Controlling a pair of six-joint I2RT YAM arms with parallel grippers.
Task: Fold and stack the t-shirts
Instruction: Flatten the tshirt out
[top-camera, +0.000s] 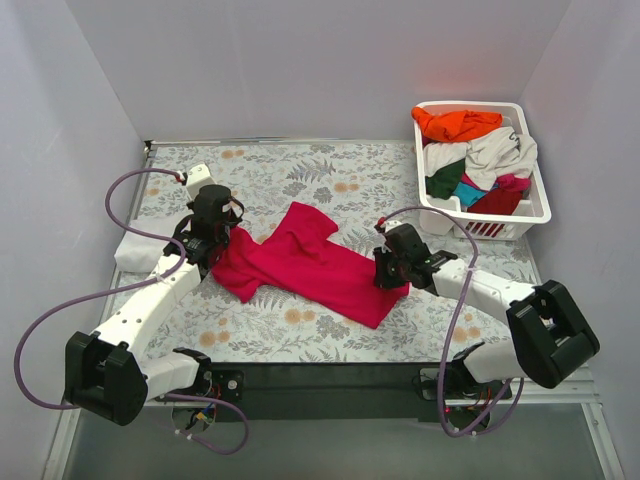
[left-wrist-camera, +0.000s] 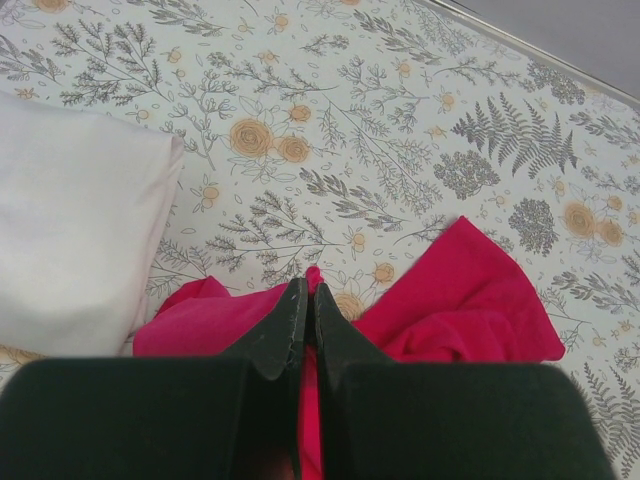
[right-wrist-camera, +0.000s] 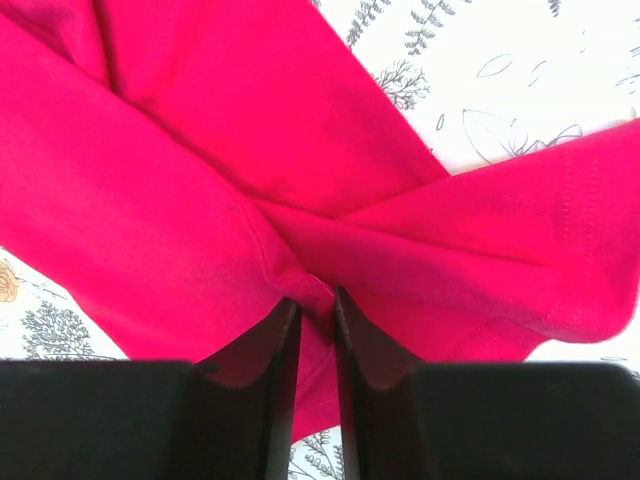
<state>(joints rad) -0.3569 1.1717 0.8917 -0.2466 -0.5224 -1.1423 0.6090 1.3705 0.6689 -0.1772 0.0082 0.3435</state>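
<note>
One white basket (top-camera: 485, 228), far right corner of desk (top-camera: 300, 170), heaped shirts (top-camera: 458, 124) in six colours, one crimson shirt (top-camera: 310, 265) mid-desk, left fingers (left-wrist-camera: 280, 330) and right fingers (right-wrist-camera: 270, 350) pinching it

Both are built alike: the left arm (top-camera: 150, 295) and the right arm (top-camera: 490, 290) wear smooth white plastic shells, joined by chunky black joint housings (top-camera: 100, 375) that are biggest and boxiest near the bases. A thin lilac cable (top-camera: 60, 310) runs in loose loops along each arm. The matte black fingers (left-wrist-camera: 285, 335) are flat wedges narrowing to thin tips.
</note>
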